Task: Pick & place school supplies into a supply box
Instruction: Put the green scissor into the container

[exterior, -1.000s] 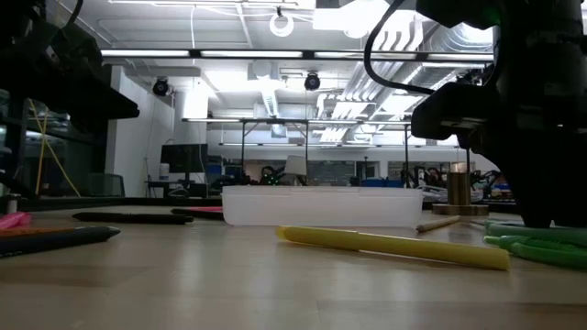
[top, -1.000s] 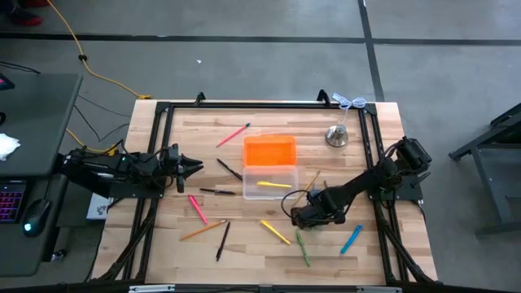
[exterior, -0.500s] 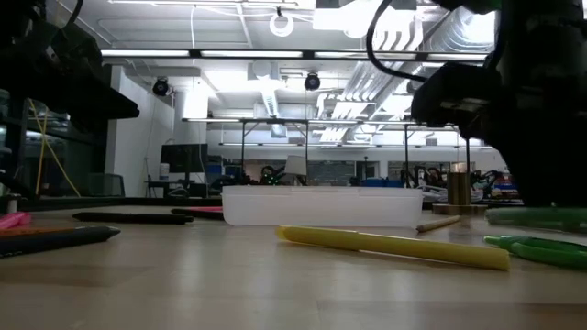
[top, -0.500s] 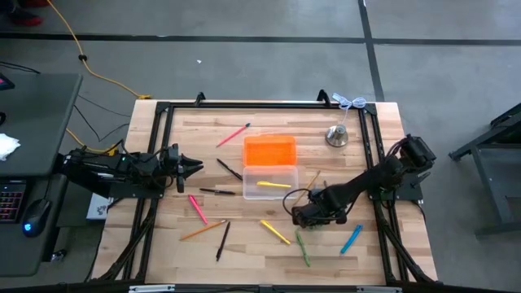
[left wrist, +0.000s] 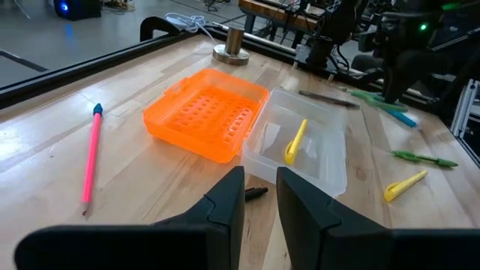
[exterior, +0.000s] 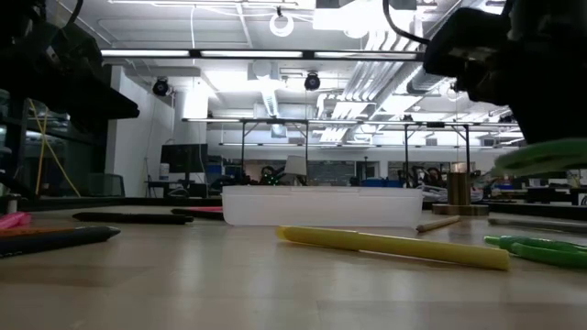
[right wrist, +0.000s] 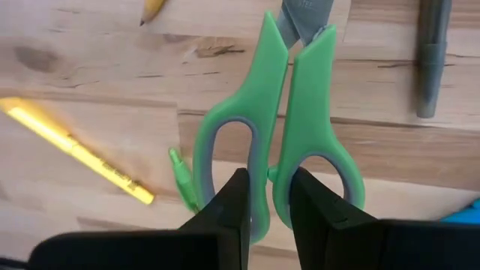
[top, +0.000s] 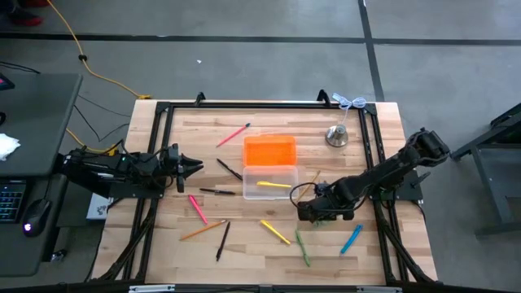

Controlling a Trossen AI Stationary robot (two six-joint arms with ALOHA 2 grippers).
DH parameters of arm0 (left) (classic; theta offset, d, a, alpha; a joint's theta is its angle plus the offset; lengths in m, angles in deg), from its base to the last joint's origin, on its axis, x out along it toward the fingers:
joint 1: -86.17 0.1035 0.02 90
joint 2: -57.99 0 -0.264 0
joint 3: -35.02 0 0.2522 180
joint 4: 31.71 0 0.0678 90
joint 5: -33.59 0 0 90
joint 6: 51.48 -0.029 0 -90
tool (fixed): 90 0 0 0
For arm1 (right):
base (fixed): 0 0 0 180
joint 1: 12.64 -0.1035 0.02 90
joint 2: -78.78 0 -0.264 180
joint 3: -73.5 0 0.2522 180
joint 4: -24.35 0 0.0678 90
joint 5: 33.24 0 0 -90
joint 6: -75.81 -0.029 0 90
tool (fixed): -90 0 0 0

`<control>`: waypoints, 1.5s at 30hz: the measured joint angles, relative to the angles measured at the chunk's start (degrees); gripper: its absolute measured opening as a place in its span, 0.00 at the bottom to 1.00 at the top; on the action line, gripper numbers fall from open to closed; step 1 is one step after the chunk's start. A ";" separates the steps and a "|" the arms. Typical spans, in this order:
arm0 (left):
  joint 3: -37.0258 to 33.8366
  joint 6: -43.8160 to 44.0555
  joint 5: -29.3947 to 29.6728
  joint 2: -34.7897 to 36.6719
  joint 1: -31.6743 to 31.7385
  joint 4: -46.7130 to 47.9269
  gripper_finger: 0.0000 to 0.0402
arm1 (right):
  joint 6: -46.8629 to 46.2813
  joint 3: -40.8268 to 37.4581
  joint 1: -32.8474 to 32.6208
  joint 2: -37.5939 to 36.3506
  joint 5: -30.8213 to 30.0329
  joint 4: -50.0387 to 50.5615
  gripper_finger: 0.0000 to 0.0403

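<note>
My right gripper (right wrist: 268,180) is shut on small green-handled scissors (right wrist: 274,82) and hangs above the table's near right part (top: 316,212). In the low view the scissors (exterior: 541,156) float above the tabletop. The clear supply box (top: 270,181) stands mid-table with its orange lid (top: 269,150) folded open toward the far edge; one yellow pen (left wrist: 295,142) lies inside. My left gripper (left wrist: 260,184) waits at the left side (top: 195,167), its fingers slightly apart with nothing between them. Pens and pencils lie scattered flat around the box. My right gripper pinches the scissors at the handles, with the two inner bars of the finger loops (right wrist: 262,150) between its fingers. One fingertip (right wrist: 238,187) stands at each loop. The fingers come from above, pointing steeply down. The scissors hang roughly level, clear of the table.
Below and near the right gripper lie a green pen (top: 303,248), a yellow marker (top: 275,232) and a blue pen (top: 352,238). A pencil (top: 312,181) lies beside the box. A metal bell (top: 337,136) stands far right. More pens (top: 198,208) lie near left.
My right gripper has risen, still shut on the scissors, which have come up off the tabletop and now hang clear of it.
</note>
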 joint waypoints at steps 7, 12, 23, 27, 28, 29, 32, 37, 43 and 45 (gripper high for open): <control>0.00 -0.01 0.06 0.01 -0.01 -0.01 0.28 | 1.40 0.00 0.00 -4.24 -2.68 1.54 0.13; 0.00 -0.02 0.08 0.02 -0.01 -0.02 0.28 | 3.11 0.00 0.00 -7.67 -6.92 1.46 0.13; -0.02 0.01 0.12 0.00 0.00 -0.22 0.28 | 10.37 0.00 0.04 -11.76 -18.80 -8.84 0.13; -0.07 0.01 0.12 0.02 0.00 -0.77 0.28 | 14.13 0.00 0.07 -11.75 -23.34 -16.08 0.13; -0.07 0.01 0.07 0.00 -0.02 -0.87 0.28 | 15.11 0.00 0.07 -11.75 -24.46 -17.98 0.13; -0.09 0.01 -0.03 0.00 0.00 -0.94 0.28 | 16.16 0.00 0.04 -11.75 -25.53 -19.66 0.13; -0.11 0.61 -1.07 0.02 -0.02 -1.17 0.28 | 19.47 0.00 0.07 -11.75 -28.14 -24.89 0.13; -0.11 3.89 -1.51 0.01 -0.01 -1.26 0.28 | 25.14 0.00 0.04 -11.75 -31.29 -32.66 0.13; -0.31 4.84 -1.58 0.00 0.00 -4.02 0.28 | 30.90 0.00 0.05 -11.75 -33.89 -40.23 0.13; -0.31 4.66 -1.58 0.01 0.00 -6.47 0.28 | 32.66 0.00 0.07 -11.75 -34.61 -42.27 0.13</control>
